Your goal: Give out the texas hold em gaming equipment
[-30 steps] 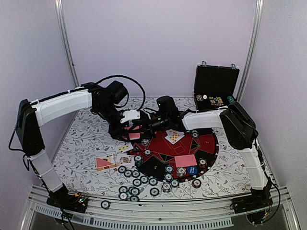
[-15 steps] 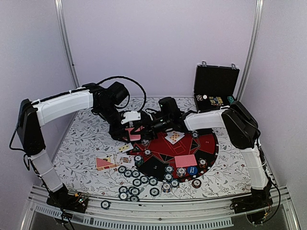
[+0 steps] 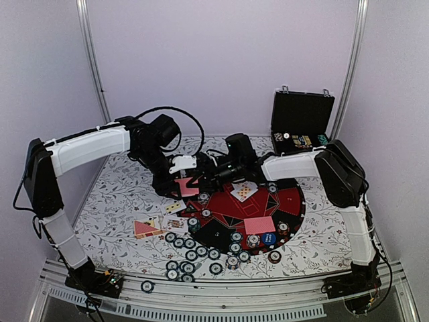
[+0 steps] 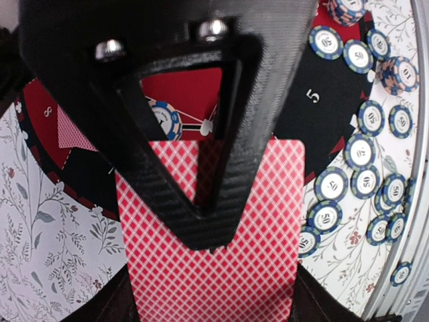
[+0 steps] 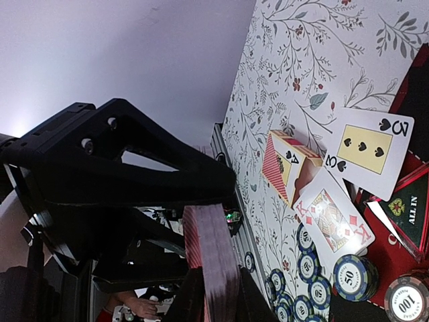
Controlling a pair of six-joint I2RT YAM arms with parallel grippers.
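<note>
My left gripper point(image 3: 179, 188) is shut on a deck of pink-red-backed playing cards point(image 3: 186, 186) and holds it above the table, left of the round mat point(image 3: 289, 201). In the left wrist view the deck point(image 4: 221, 268) fills the lower frame, with a right-gripper finger point(image 4: 174, 201) lying across its back. My right gripper point(image 3: 201, 179) reaches in from the right. In the right wrist view its fingers point(image 5: 191, 302) press both faces of the deck point(image 5: 211, 255), seen edge-on. Poker chips point(image 3: 194, 251) lie scattered near the mat's front left.
A three of spades point(image 5: 372, 151), a king of diamonds point(image 5: 333, 218) and a card box point(image 5: 288, 164) lie on the flowered cloth. On the mat lie a face-up card point(image 3: 243, 191) and a face-down card point(image 3: 260, 225). An open black case point(image 3: 301, 124) stands back right.
My right gripper has moved slightly right, still at the deck, and its jaws have narrowed around it. My left gripper has kept the deck nearly still.
</note>
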